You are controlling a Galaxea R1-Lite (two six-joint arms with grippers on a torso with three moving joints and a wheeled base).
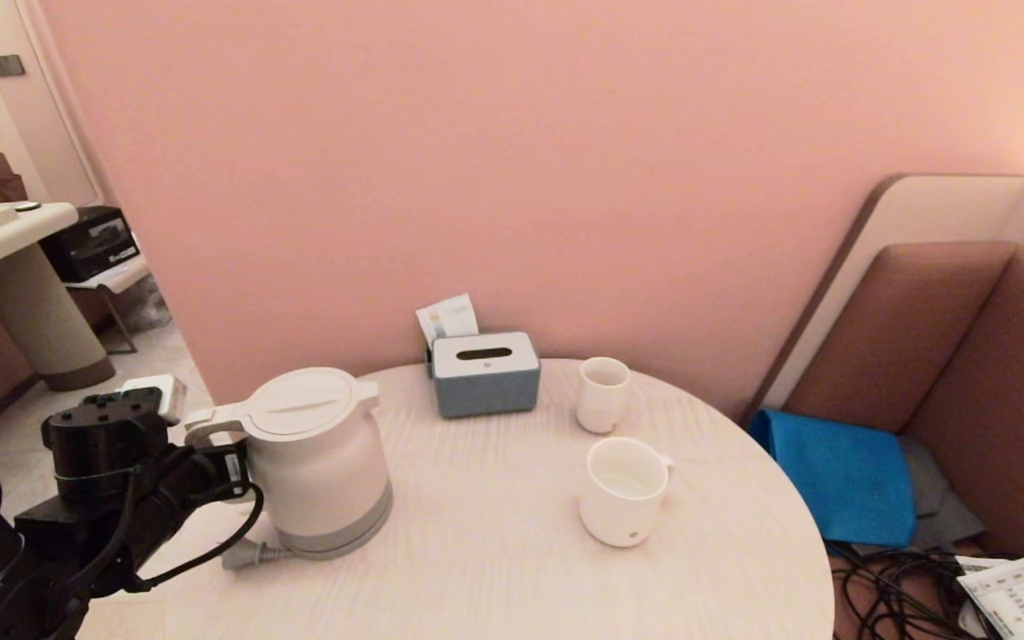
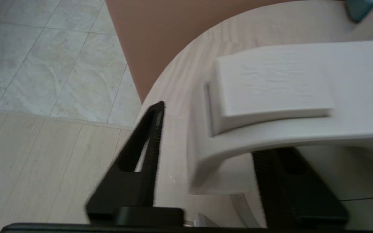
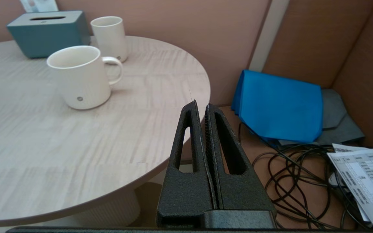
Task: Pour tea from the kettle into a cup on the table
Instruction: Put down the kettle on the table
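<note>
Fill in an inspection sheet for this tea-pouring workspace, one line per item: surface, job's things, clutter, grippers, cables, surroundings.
Surface: round table with a pale wood-grain top.
Job's things: white kettle upright near the table's left edge, lid on; handled cup upright to its right, apart from it.
Clutter: tissue box and a small handleless cup at the back.
Grippers: left gripper open, its fingers straddling the kettle's handle; right gripper shut, empty, off the table's right edge.
Cables: kettle's plug lying on the table; black cables tangled on the seat.
Surroundings: pink wall, blue cloth on the seat.
</note>
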